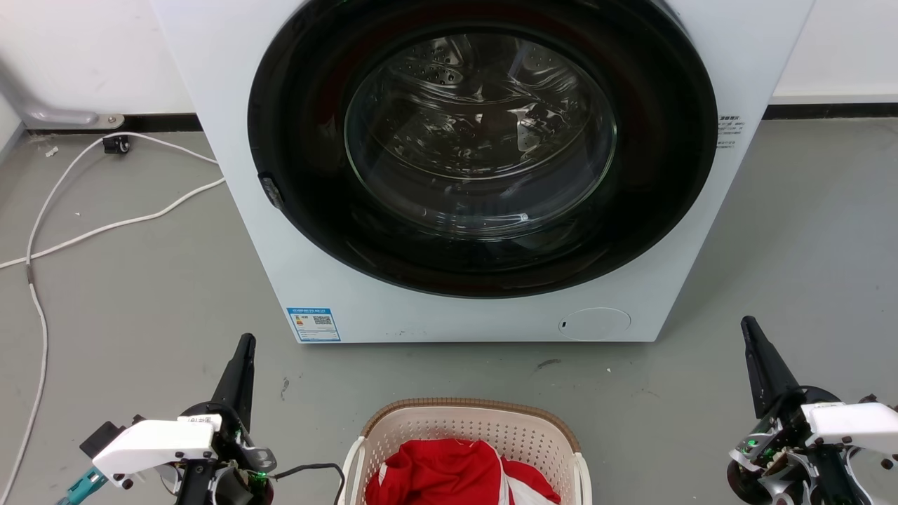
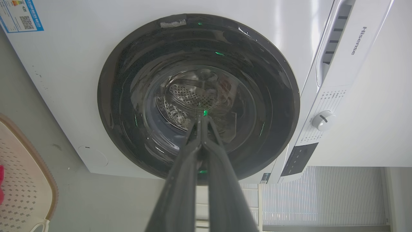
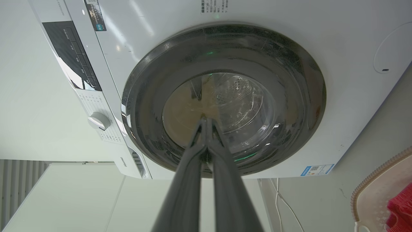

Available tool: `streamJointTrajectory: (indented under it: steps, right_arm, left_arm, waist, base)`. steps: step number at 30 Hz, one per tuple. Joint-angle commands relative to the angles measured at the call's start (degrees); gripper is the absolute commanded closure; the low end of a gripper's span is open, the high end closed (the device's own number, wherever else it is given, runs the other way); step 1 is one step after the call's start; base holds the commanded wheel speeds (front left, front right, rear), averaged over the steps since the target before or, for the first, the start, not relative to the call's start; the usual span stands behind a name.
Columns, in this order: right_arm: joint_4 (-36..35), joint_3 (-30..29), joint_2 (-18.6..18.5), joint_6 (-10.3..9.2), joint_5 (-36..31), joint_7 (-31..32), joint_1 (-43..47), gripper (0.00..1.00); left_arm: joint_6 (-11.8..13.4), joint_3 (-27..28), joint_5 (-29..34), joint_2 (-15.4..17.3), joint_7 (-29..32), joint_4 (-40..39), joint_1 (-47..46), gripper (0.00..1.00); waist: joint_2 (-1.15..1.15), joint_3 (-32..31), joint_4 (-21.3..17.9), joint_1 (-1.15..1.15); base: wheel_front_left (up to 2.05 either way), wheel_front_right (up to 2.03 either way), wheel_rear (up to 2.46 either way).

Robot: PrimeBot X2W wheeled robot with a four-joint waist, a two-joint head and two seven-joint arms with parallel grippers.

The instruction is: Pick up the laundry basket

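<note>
The laundry basket (image 1: 421,428) sits on the floor at the bottom centre of the head view, beige with perforated walls and a brown rim. Red and white cloth (image 1: 449,473) lies inside it. Its rim also shows at the left edge of the left wrist view (image 2: 48,180) and at the lower right of the right wrist view (image 3: 370,183). My left gripper (image 1: 245,341) stands left of the basket, shut and empty, fingers pointing at the washer. My right gripper (image 1: 748,322) is far to the basket's right, also shut on nothing. In both wrist views the left gripper (image 2: 201,117) and right gripper (image 3: 205,120) have tips pressed together.
A white front-loading washing machine (image 1: 295,266) with a closed dark round door (image 1: 484,147) stands close behind the basket. A white cable (image 1: 105,226) trails over the grey floor at the left. A wall and black skirting run behind.
</note>
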Motion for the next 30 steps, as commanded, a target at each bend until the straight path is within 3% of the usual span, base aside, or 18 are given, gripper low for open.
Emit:
streamJointTrajectory:
  steps: [1, 22, 23, 30]
  right_arm:
    - [0.07, -0.11, 0.23, 0.0, -0.16, 0.27, -0.7, 1.0]
    - [0.07, -0.21, 0.29, 0.0, -0.28, 0.3, -0.72, 1.0]
    - [0.01, -0.12, 0.1, 0.0, -0.08, 0.16, -0.01, 0.0]
    - [1.25, 0.43, 0.31, -0.01, -0.6, -0.49, 1.7, 0.0]
  left_arm:
    - [-0.21, 0.21, 0.21, -0.02, 0.13, 0.07, -0.54, 1.0]
    - [-0.21, 0.28, 0.19, -0.08, 0.22, 0.07, -0.55, 1.0]
    - [0.0, 0.08, 0.16, -0.03, 0.01, 0.0, -0.01, 0.0]
    - [0.06, -0.29, 0.65, -0.31, -0.68, 1.24, 1.78, 0.0]
  waist:
    - [0.0, 0.0, 0.0, 0.0]
    - [0.0, 0.0, 0.0, 0.0]
    - [0.0, 0.0, 0.0, 0.0]
    - [0.0, 0.01, -0.01, 0.0]
  base:
    - [0.0, 0.0, 0.0]
    - [0.0, 0.0, 0.0]
    - [0.0, 0.0, 0.0]
    - [0.0, 0.0, 0.0]
